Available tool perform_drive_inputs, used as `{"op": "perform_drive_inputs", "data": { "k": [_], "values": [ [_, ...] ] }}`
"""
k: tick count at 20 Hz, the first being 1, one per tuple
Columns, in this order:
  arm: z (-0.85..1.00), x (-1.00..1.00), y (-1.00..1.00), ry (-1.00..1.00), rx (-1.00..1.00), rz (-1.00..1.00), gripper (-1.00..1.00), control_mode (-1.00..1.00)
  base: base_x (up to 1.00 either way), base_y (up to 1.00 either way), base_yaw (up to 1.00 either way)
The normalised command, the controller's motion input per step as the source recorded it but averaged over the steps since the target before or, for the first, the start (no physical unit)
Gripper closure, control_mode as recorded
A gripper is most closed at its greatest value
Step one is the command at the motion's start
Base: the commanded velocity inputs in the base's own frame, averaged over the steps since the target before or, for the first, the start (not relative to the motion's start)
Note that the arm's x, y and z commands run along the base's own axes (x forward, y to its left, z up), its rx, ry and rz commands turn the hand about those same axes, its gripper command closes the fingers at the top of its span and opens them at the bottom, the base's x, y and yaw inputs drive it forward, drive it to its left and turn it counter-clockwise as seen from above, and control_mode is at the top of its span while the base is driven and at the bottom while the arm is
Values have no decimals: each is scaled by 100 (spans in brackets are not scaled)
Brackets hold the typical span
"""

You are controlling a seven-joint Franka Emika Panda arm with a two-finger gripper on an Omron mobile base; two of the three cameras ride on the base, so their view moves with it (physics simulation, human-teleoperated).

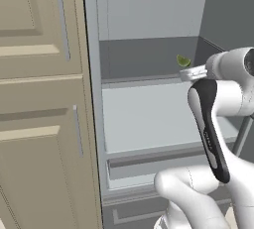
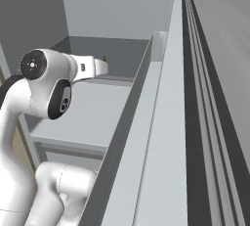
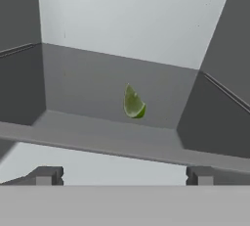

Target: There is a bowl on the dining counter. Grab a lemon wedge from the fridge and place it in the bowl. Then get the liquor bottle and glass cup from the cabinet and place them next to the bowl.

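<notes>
The fridge (image 1: 149,119) stands open, its grey shelves facing me. A small yellow-green lemon wedge (image 3: 133,102) rests at the back of an upper shelf, also seen as the lemon wedge (image 1: 183,61) in the left base view and as a sliver of lemon wedge (image 2: 104,58) past the hand in the right base view. My gripper (image 3: 122,176) is open, its two fingertips (image 3: 46,175) spread wide in front of the shelf edge, short of the wedge and a little below it. Nothing is between the fingers.
The tall beige panelled cupboard (image 1: 42,104) stands left of the fridge. The open fridge door (image 2: 195,122) runs along my right side, close to the arm. A shelf lip (image 3: 122,146) lies between the fingers and the wedge.
</notes>
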Motion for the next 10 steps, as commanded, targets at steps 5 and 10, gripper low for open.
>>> {"op": "perform_drive_inputs", "data": {
  "k": [5,10],
  "values": [
    [4,9,-4,-4,2,0,-100,-100,0,0,0],
    [0,39,0,2,0,0,-100,-100,0,0,0]
  ]
}}
